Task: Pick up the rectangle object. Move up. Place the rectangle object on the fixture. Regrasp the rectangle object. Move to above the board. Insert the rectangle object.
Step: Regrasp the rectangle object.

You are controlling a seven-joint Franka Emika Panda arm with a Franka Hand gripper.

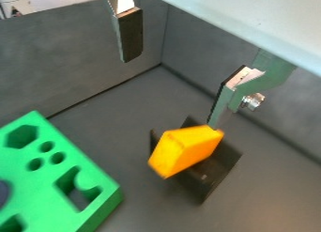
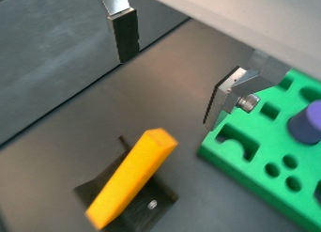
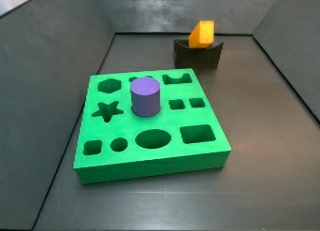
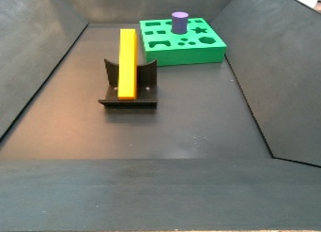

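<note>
Gripper out of both side views

In both wrist views the gripper [image 1: 175, 62] shows fingers only, its body cropped; the board [image 1: 51, 170] runs off frame, and the rectangle object [image 2: 131, 177] hides part of the fixture [image 2: 107, 191] below it.

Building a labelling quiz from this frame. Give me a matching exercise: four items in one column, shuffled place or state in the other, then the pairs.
Things:
1. rectangle object
2. purple cylinder
3. gripper
4. board

Place or state:
A. green slab lying flat on the floor, with shaped cut-outs
B. open and holding nothing, up above the fixture
C. leaning tilted on the fixture
D. standing upright in a hole of the board

Pairs: 1-C, 2-D, 3-B, 4-A

The gripper shows only in both wrist views, fingers spread apart.
</note>
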